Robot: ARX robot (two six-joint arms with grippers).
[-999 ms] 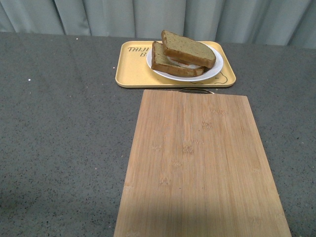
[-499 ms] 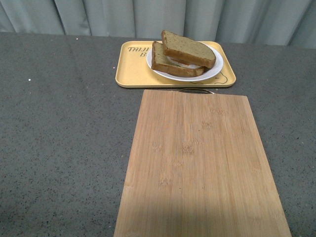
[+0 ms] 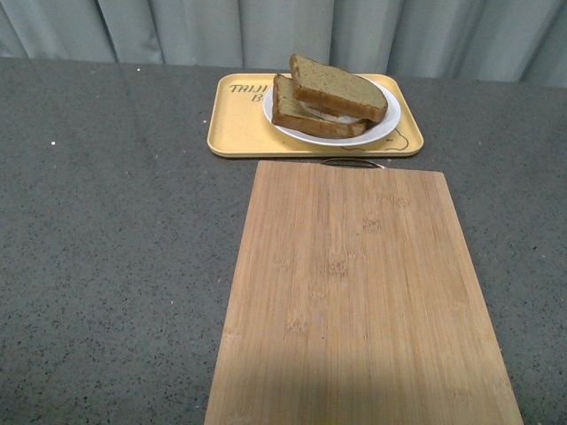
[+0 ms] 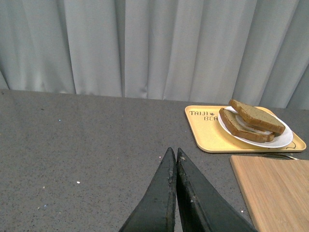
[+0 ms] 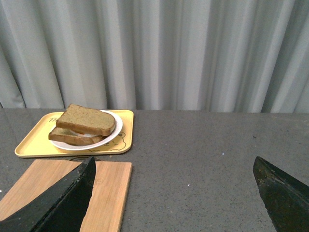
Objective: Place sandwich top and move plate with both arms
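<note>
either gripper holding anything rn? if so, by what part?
Nothing held. Left gripper is shut on air, right gripper open and empty; sandwich top sits on the plate.

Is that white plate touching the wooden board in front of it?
Apart. In the front view the plate sits on the yellow tray, whose rim lies between it and the board.

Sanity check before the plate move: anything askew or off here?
Only the sandwich top: it sits skewed on the lower slice, overhanging toward the right. The plate rests inside the yellow tray. Nothing spilled or damaged.
</note>
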